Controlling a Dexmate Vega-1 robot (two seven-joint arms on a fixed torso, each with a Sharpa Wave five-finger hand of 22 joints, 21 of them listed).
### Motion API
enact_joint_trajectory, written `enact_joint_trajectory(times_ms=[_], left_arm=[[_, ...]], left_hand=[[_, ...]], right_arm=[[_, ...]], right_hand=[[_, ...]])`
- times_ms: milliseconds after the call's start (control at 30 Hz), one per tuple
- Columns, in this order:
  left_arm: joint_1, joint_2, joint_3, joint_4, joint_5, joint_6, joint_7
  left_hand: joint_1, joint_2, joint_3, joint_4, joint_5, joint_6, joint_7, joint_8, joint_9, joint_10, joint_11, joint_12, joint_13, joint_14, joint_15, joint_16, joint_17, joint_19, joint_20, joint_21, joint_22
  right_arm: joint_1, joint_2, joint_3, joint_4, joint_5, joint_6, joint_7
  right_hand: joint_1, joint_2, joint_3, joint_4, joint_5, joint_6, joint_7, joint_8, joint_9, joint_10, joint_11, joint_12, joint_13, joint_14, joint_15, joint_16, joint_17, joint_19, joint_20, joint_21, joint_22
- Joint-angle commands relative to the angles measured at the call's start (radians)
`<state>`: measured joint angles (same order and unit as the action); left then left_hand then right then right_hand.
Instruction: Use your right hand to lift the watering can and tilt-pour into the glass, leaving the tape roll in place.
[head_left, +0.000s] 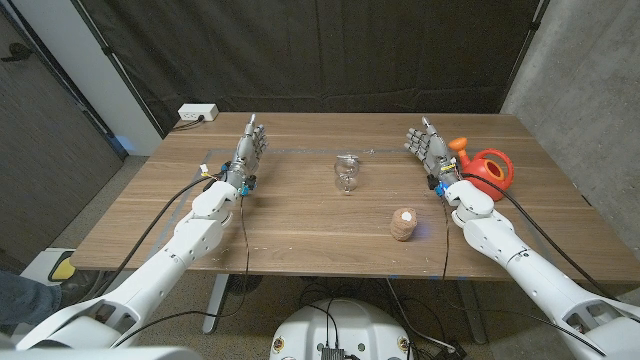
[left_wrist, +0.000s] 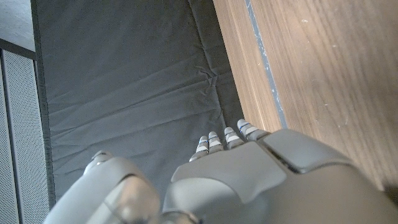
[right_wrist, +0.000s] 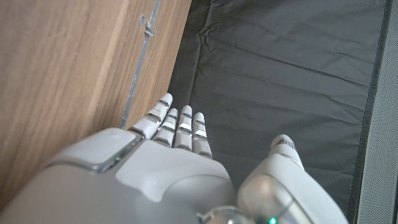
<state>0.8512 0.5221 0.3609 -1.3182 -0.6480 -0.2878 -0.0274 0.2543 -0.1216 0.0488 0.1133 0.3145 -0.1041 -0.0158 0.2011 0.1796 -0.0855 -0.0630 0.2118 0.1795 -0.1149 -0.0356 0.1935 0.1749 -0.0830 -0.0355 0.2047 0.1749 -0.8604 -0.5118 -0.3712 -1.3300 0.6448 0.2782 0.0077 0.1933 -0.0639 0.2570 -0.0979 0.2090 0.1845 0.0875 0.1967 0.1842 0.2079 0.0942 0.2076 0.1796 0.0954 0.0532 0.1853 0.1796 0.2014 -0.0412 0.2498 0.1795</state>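
A red watering can (head_left: 488, 171) with an orange spout stands at the table's right side. My right hand (head_left: 428, 147) is just left of it, fingers straight and apart, holding nothing; its palm (right_wrist: 155, 168) shows in the right wrist view. A clear glass (head_left: 346, 174) stands at the table's middle. A brown tape roll (head_left: 403, 223) sits nearer the front edge, right of the glass. My left hand (head_left: 251, 148) is at the left side of the table, fingers straight, empty; its palm (left_wrist: 261, 177) shows in the left wrist view.
A white power strip (head_left: 197, 114) lies at the table's far left corner. A black curtain (head_left: 330, 50) hangs behind the wooden table (head_left: 300, 215). Bare wood lies between the glass and each hand.
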Motion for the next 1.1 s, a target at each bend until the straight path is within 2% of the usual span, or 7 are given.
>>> enact_joint_trajectory(times_ms=[33,433,667,900,933,1000,1100], left_arm=[[0.02,0.013,-0.013,-0.035,0.005,0.009,0.005],[0.028,0.053,-0.013,-0.095,0.02,0.043,-0.01],[0.033,0.061,-0.016,-0.128,0.024,0.037,-0.018],[0.052,0.069,-0.02,-0.143,0.046,-0.012,-0.026],[0.058,0.068,-0.023,-0.148,0.047,-0.013,-0.015],[0.072,0.062,-0.03,-0.16,0.047,-0.01,0.015],[0.08,0.066,-0.032,-0.172,0.057,0.0,0.038]], left_hand=[[0.008,0.0,-0.001,0.006,0.008,-0.003,0.003,0.006,0.002,-0.002,-0.002,0.005,0.004,-0.005,-0.01,0.004,0.005,-0.006,-0.068,0.005,0.004],[0.016,0.008,-0.002,0.004,0.012,0.007,0.005,0.007,0.003,0.008,0.003,0.005,0.004,0.005,-0.006,0.004,0.005,-0.007,-0.061,0.003,0.004],[0.024,0.017,-0.001,0.001,0.015,0.013,0.01,0.007,0.003,0.021,0.007,0.007,0.004,0.013,-0.006,0.004,0.005,-0.001,-0.059,0.004,0.004],[0.045,0.034,0.004,-0.006,0.021,0.036,0.016,0.012,0.004,0.042,0.01,0.01,0.005,0.039,0.0,0.008,0.005,0.027,-0.042,0.011,0.004],[0.053,0.038,0.006,-0.008,0.022,0.051,0.016,0.016,0.004,0.047,0.009,0.01,0.005,0.049,-0.001,0.01,0.005,0.033,-0.038,0.012,0.004],[0.086,0.052,0.001,-0.02,0.026,0.121,0.029,0.027,0.006,0.136,0.021,0.029,0.008,0.138,0.017,0.027,0.01,0.114,-0.029,0.031,0.006],[0.093,0.055,-0.004,-0.021,0.026,0.158,0.031,0.034,0.006,0.176,0.022,0.037,0.01,0.174,0.023,0.033,0.013,0.156,-0.016,0.041,0.007]], right_arm=[[-0.045,0.001,0.018,-0.06,-0.001,0.02,-0.039],[-0.116,-0.051,0.044,-0.185,-0.061,0.031,-0.12],[-0.156,-0.08,0.076,-0.202,-0.048,0.085,-0.086],[-0.195,-0.112,0.11,-0.243,-0.054,0.103,-0.095],[-0.202,-0.113,0.115,-0.25,-0.055,0.103,-0.104],[-0.21,-0.116,0.122,-0.252,-0.062,0.121,-0.105],[-0.23,-0.122,0.135,-0.271,-0.08,0.13,-0.129]], right_hand=[[0.008,0.0,0.005,0.0,0.005,0.009,0.0,0.006,0.004,0.011,0.0,0.008,0.002,0.011,-0.002,0.007,0.003,0.008,-0.016,0.003,0.001],[0.017,0.006,0.007,-0.004,0.007,0.019,-0.007,0.008,0.004,0.025,-0.005,0.012,0.003,0.025,-0.01,0.009,0.001,0.023,-0.02,0.002,0.001],[0.028,0.016,0.012,-0.007,0.008,0.026,-0.007,0.01,0.005,0.035,-0.004,0.015,0.003,0.04,-0.013,0.012,0.001,0.037,-0.019,0.003,0.001],[0.044,0.026,0.018,-0.014,0.008,0.033,-0.007,0.011,0.005,0.041,-0.005,0.016,0.004,0.057,-0.019,0.015,0.0,0.056,-0.016,0.006,0.001],[0.046,0.027,0.019,-0.015,0.008,0.034,-0.007,0.011,0.005,0.044,-0.005,0.016,0.004,0.058,-0.02,0.015,0.0,0.059,-0.016,0.006,0.001],[0.054,0.031,0.022,-0.018,0.008,0.041,-0.012,0.013,0.005,0.051,-0.004,0.019,0.004,0.068,-0.022,0.017,0.0,0.068,-0.017,0.007,0.001],[0.063,0.035,0.025,-0.022,0.006,0.049,-0.015,0.015,0.006,0.061,-0.007,0.022,0.004,0.077,-0.024,0.017,0.0,0.078,-0.017,0.007,0.001]])
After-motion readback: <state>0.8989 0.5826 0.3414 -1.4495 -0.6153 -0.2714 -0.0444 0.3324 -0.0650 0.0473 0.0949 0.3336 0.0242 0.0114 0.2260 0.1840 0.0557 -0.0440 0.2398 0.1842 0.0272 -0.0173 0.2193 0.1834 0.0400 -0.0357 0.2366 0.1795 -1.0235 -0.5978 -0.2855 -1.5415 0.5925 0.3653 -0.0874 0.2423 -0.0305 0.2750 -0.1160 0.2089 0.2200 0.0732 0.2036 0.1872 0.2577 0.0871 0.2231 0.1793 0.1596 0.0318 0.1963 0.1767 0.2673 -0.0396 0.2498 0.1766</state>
